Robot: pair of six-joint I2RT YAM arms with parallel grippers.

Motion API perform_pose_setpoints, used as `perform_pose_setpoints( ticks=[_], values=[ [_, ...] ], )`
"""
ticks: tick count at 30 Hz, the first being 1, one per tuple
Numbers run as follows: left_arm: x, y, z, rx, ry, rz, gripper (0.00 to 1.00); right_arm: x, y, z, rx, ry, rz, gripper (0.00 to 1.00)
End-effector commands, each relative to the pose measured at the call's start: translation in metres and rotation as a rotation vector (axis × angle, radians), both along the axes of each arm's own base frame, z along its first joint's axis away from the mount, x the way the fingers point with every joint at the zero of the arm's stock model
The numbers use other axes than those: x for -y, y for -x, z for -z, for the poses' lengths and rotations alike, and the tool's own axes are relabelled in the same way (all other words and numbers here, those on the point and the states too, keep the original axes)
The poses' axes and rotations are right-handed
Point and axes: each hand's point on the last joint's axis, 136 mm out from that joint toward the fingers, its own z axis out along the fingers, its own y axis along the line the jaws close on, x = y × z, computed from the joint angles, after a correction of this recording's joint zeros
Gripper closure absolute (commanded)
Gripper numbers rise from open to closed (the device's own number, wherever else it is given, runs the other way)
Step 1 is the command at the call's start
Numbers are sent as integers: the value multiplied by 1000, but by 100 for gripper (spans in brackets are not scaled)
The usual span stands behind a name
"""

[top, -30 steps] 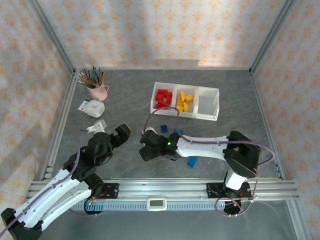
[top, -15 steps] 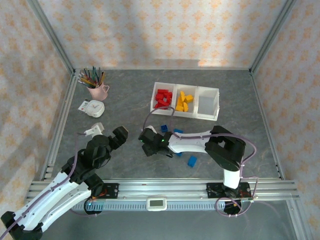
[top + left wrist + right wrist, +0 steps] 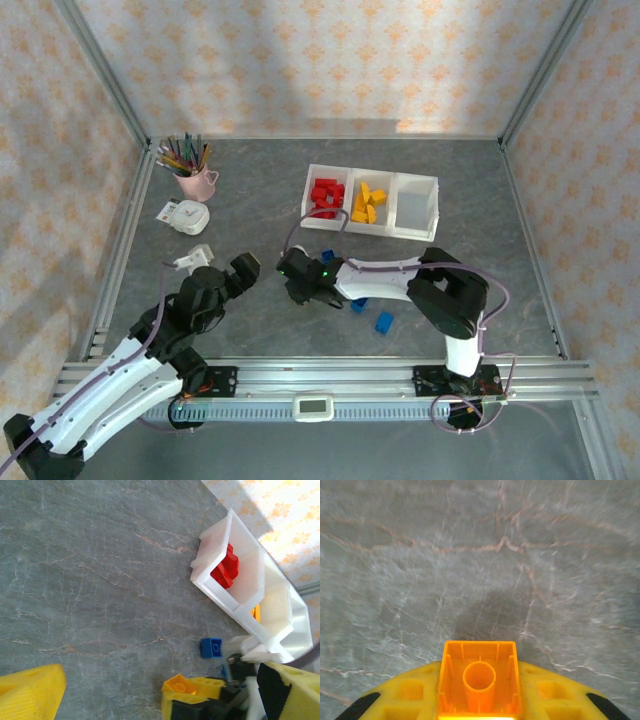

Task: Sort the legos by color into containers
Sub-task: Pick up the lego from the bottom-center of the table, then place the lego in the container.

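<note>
My right gripper (image 3: 479, 700) is shut on an orange lego (image 3: 479, 677), hollow underside up, just above the grey table. From above, that gripper (image 3: 296, 272) sits left of centre, below the containers (image 3: 413, 235). Red legos (image 3: 325, 196) fill the left bin and yellow-orange ones (image 3: 368, 203) the middle bin. Blue legos (image 3: 328, 256) (image 3: 384, 322) lie on the table. My left gripper (image 3: 245, 268) is open, just left of the right one. The left wrist view shows the held lego (image 3: 181, 684), a blue lego (image 3: 211, 647) and the red-filled bin (image 3: 220, 545).
The right bin (image 3: 415, 208) holds nothing. A pink mug of pencils (image 3: 197, 183), a white round clock (image 3: 185, 214) and a small white part (image 3: 193, 255) stand at the left. Metal frame rails border the table.
My right gripper has closed on the orange lego and shifted slightly up the table. The left arm has edged a little toward it, still open.
</note>
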Motion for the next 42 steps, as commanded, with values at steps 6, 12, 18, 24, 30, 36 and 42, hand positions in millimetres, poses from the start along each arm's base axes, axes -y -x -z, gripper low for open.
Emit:
perform_pose_setpoints(
  ticks=[6,12,18,24,30,36,42],
  values=[
    [40,-31,-42,96,6,135,1,69,-74,-83,131,-66,260,70],
    [78,-60,-62,126,-8,243,1,138,-142,-104,187,-65,475,70],
    [116,-88,-66,129,1,337,1,183,-201,-99,204,-44,604,69],
    [132,-103,-68,141,11,358,1,197,-239,-81,204,-10,661,65],
    [132,-106,-71,149,2,356,1,193,-255,-81,199,-10,655,46],
    [128,-103,-75,157,1,347,1,190,-239,-109,216,-73,631,44],
    [117,-94,-71,154,7,320,1,176,-194,-117,202,-105,578,41]
  ],
)
